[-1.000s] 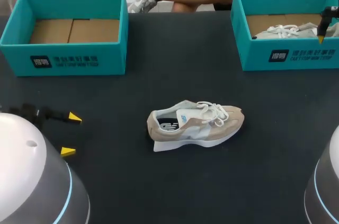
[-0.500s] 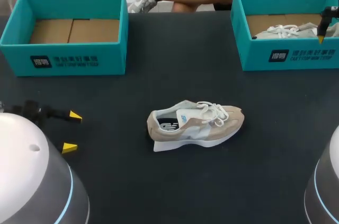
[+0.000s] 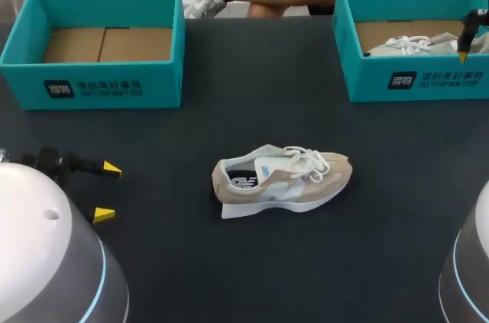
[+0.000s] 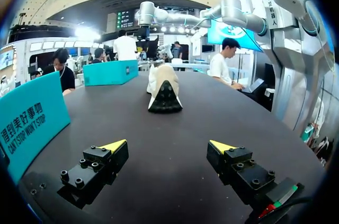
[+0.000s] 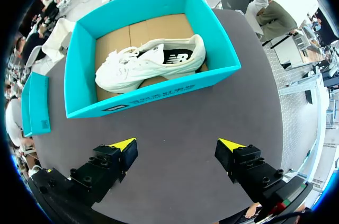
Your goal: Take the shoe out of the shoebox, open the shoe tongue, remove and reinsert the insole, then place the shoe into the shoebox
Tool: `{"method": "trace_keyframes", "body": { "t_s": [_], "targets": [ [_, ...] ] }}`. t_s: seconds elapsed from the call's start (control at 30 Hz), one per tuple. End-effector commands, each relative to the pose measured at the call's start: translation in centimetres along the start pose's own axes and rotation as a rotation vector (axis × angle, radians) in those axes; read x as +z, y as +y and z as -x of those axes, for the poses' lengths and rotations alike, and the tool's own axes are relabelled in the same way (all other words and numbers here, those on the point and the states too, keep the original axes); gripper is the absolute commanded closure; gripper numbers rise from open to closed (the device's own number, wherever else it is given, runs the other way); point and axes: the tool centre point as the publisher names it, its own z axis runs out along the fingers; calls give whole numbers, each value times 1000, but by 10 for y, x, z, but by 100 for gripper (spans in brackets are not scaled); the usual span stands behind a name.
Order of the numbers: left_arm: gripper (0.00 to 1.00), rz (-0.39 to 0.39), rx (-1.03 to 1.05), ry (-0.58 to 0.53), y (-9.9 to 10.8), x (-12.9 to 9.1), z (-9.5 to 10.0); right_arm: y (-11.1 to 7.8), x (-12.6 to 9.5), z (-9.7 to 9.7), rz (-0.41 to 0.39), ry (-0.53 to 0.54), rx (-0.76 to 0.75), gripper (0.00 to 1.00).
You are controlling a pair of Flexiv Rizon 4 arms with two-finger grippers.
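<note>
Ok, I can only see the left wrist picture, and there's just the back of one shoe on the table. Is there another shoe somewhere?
Observer: Yes. In the right wrist view a white shoe lies inside the right shoebox.
Operator: Is anything grabbing it?
Observer: No. The right gripper is open and hovers in front of that box, touching nothing.
Operator: And what about on my side?
Observer: In the head view, the left shoebox shows only brown cardboard inside, no shoe.

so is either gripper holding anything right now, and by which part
Nothing is held. The left gripper and right gripper are both open and empty; the beige-and-white lace-up sneaker lies untouched.
</note>
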Motion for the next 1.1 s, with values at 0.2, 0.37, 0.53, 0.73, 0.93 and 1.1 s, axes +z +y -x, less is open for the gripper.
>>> {"method": "trace_keyframes", "body": {
  "t_s": [0.2,0.37,0.53,0.73,0.93,1.1],
  "targets": [
    [0,2,0,-2,0,1,-1,-1,0,0,2,1,1,0],
    [0,-1,-34,-59,-15,21,2,-1,0,0,2,1,1,0],
    [0,18,-37,-46,-24,48,3,-1,0,0,2,1,1,0],
    [0,20,-34,-62,-35,75,-3,-1,0,0,2,1,1,0],
    [0,21,-49,-86,-45,94,-6,-1,0,0,2,1,1,0],
    [0,39,-47,-68,-47,97,-7,-1,0,0,2,1,1,0]
  ]
}}
